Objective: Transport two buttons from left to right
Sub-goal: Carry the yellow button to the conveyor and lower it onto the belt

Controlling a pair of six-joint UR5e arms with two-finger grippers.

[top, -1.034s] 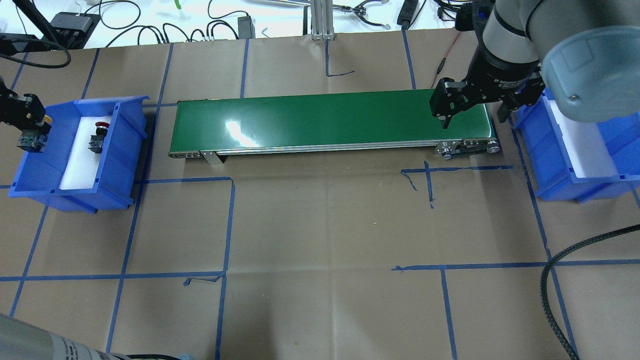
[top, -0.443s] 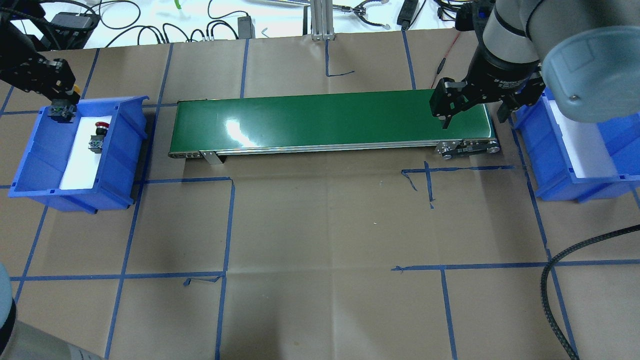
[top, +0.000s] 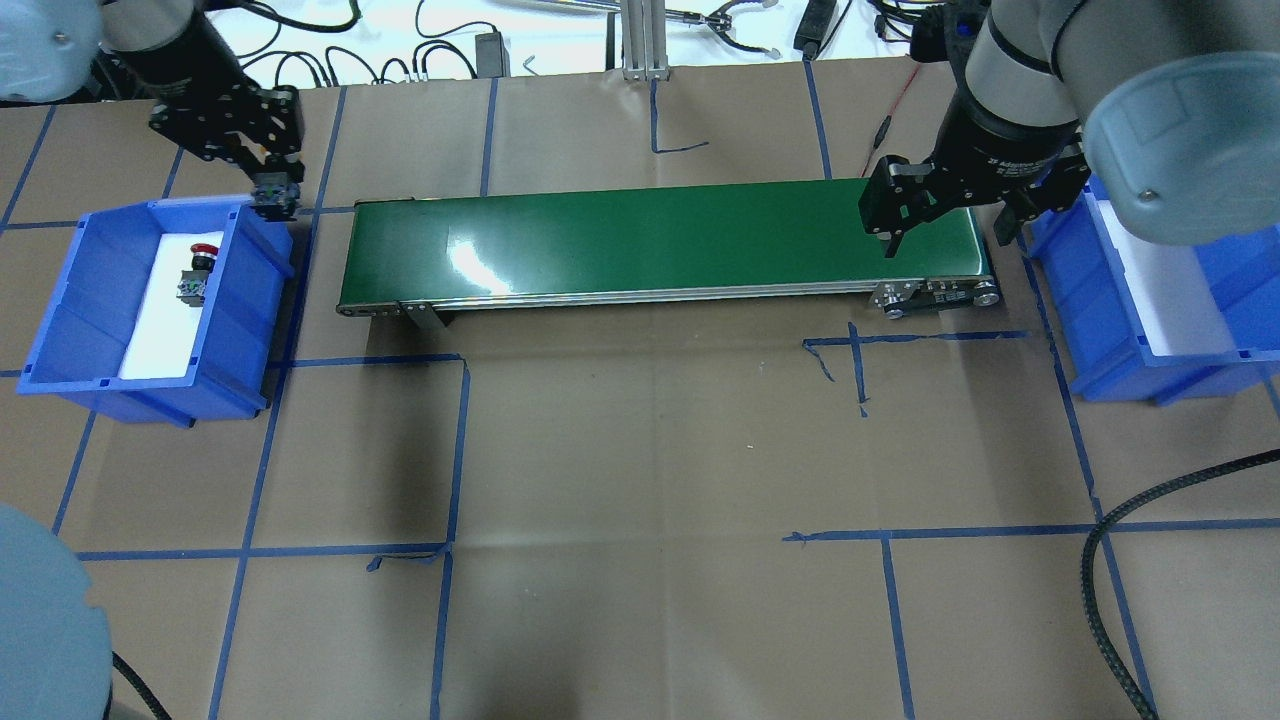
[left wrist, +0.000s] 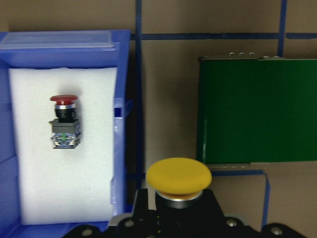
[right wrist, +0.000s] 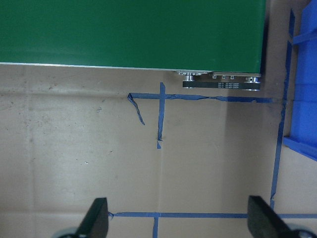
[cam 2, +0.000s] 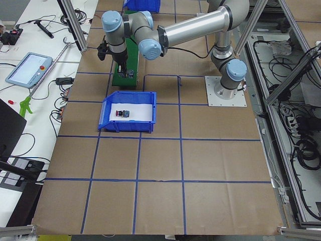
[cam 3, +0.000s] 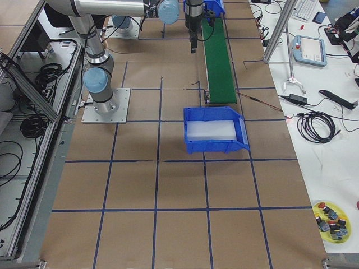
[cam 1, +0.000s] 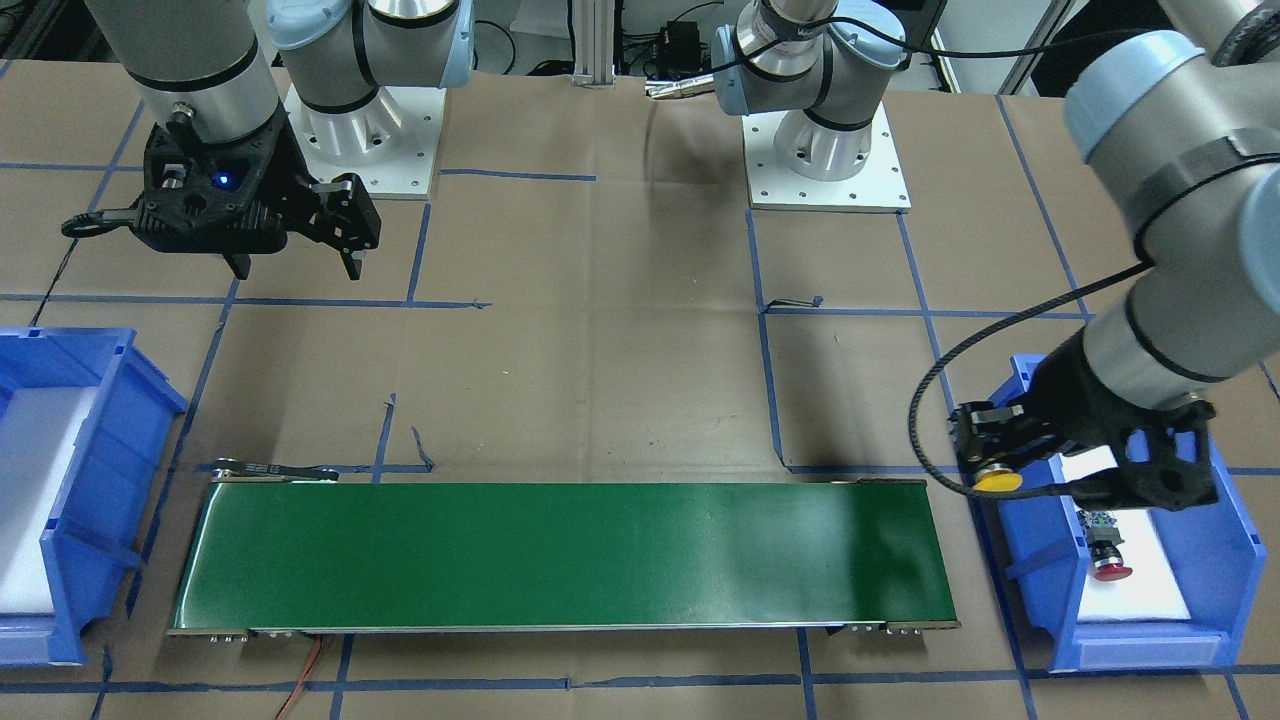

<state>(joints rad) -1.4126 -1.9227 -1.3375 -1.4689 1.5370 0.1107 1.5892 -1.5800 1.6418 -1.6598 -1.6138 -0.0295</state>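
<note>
My left gripper (top: 270,185) is shut on the yellow-capped button (cam 1: 997,481). It holds the button in the air over the gap between the left blue bin (top: 60,300) and the left end of the green conveyor belt (top: 660,240). The yellow cap (left wrist: 178,176) fills the bottom of the left wrist view. The red-capped button (top: 197,268) lies on its side on the white foam in that bin; it also shows in the left wrist view (left wrist: 64,121). My right gripper (top: 945,240) is open and empty, hovering at the belt's right end.
The right blue bin (top: 1150,330) with a white foam liner stands just beyond the belt's right end and holds nothing I can see. Blue tape lines cross the brown paper table cover. Cables and tools lie along the far edge. A black cable (top: 1100,560) loops at front right.
My left gripper has carried the yellow-capped button from the outer left side of the left bin, up and rightward, to the bin's far right corner near the belt. The right arm has not moved.
</note>
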